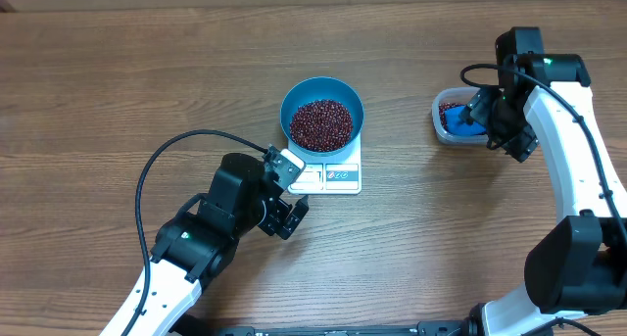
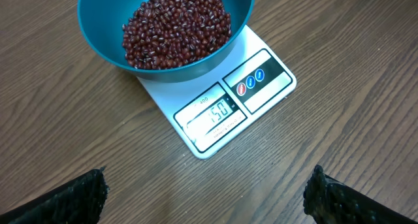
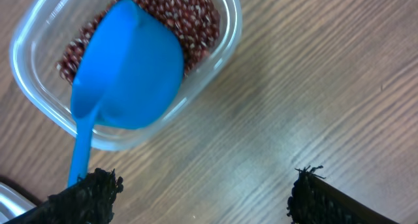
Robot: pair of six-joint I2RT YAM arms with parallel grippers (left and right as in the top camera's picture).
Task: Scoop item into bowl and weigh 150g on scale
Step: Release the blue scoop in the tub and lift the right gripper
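The light blue bowl (image 1: 287, 109) stands on the white scale (image 1: 338, 175), holding a heap of dark red-brown beans (image 1: 321, 123). The left wrist view shows the bowl (image 2: 104, 48), the beans (image 2: 176, 25) and the scale (image 2: 261, 87), whose display reads 150. My left gripper (image 1: 294, 191) (image 2: 206, 198) hangs open just in front of the scale, with only bare table between its fingers. At the far right, my right gripper (image 1: 502, 132) (image 3: 202, 198) is open beside the clear tub, holding nothing. More beans (image 3: 189, 15) lie in that tub.
The clear plastic tub (image 1: 440, 109) (image 3: 222, 48) sits at the right of the table. A blue scoop (image 1: 468, 126) (image 3: 130, 67) rests upside down in it, and its handle reaches out past my right gripper's left finger. A black cable loops over the table left of the scale.
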